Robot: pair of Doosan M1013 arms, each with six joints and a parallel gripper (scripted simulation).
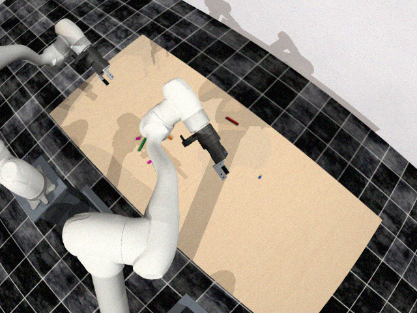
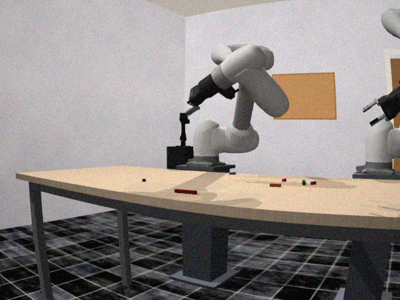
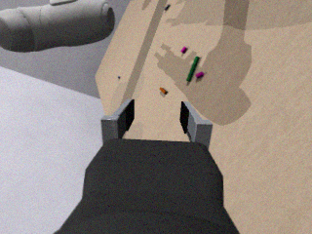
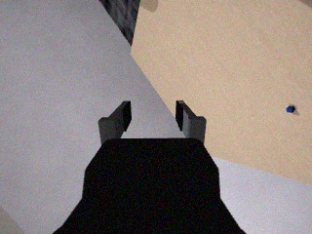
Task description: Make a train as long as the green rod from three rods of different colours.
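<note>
1. Across the middle of the top view spreads the pale, finely grained wooden table [image 1: 286, 218] [image 2: 112, 180] [image 3: 273, 146] [image 4: 219, 73].
2. Upper left there, the left gripper [image 1: 109, 81] [image 2: 367, 116] [image 3: 157, 109] stands open and holds nothing; right of centre, the right gripper [image 1: 225, 175] [image 2: 189, 112] [image 4: 153, 109] is likewise spread and unloaded.
3. Left of centre lies the green rod [image 1: 142, 144] [image 2: 304, 182] [image 3: 193, 69], slim and square-edged, the length to match.
4. Upper right of centre, the dark red rod [image 1: 232, 120] [image 2: 185, 191] seems too long for a three-rod sum.
5. Near the green rod, the blocky orange rod [image 1: 170, 137] [image 2: 275, 185] [image 3: 163, 91] looks useful.
6. At the exterior view's far table edge, a dull piece [image 2: 232, 173] [image 3: 167, 7] may be grey.
7. Two stubby magenta rods [image 1: 137, 138] [image 2: 312, 182] [image 3: 200, 75] flank the green one.
8. Right of centre sits the cube-like blue rod [image 1: 259, 177] [image 2: 144, 180] [image 4: 291, 109]. No train exists; choosing and fetching come first, probably orange, grey and blue.
</note>
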